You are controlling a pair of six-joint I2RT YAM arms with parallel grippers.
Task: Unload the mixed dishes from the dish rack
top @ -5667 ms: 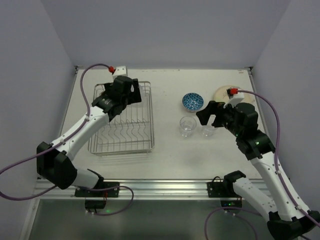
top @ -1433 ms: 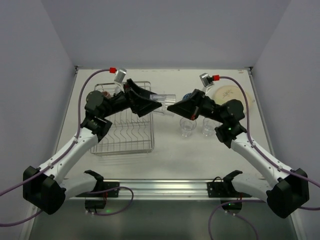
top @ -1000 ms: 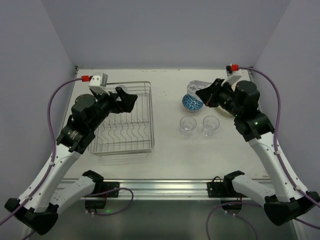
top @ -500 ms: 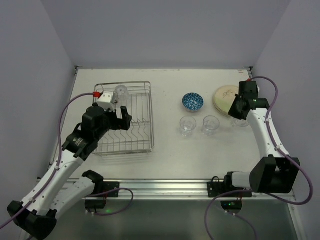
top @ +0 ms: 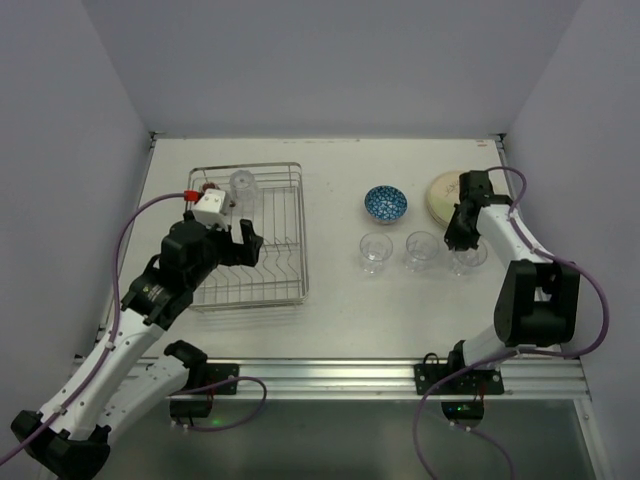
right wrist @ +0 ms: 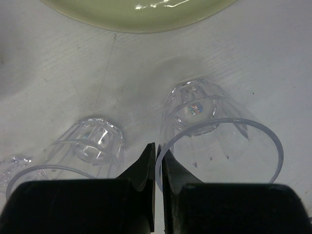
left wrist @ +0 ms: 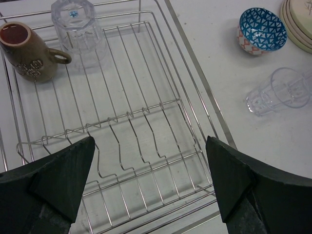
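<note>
The dish rack (top: 262, 262) (left wrist: 161, 122) holds a brown mug (top: 206, 187) (left wrist: 30, 54) and an upturned clear glass (top: 243, 183) (left wrist: 78, 27) at its far end. My left gripper (top: 243, 246) (left wrist: 150, 142) hovers open over the rack's bare middle. My right gripper (top: 459, 238) (right wrist: 158, 155) is shut on the rim of a clear glass (top: 468, 258) (right wrist: 214, 131), which stands on the table as the rightmost of a row. Two more glasses (top: 376, 252) (top: 421, 249) stand to its left. The blue-patterned bowl (top: 385, 202) (left wrist: 262, 30) and cream plates (top: 445, 190) (right wrist: 136, 12) lie behind them.
The right arm's elbow rises over the table's right edge. Side walls close in on the left and right. The nearest neighbouring glass (right wrist: 92, 146) stands a short gap left of the right fingers.
The right gripper has come down with the glass from beside the plates to the table, right of the other two glasses. The left gripper has shifted slightly over the rack and stays open.
</note>
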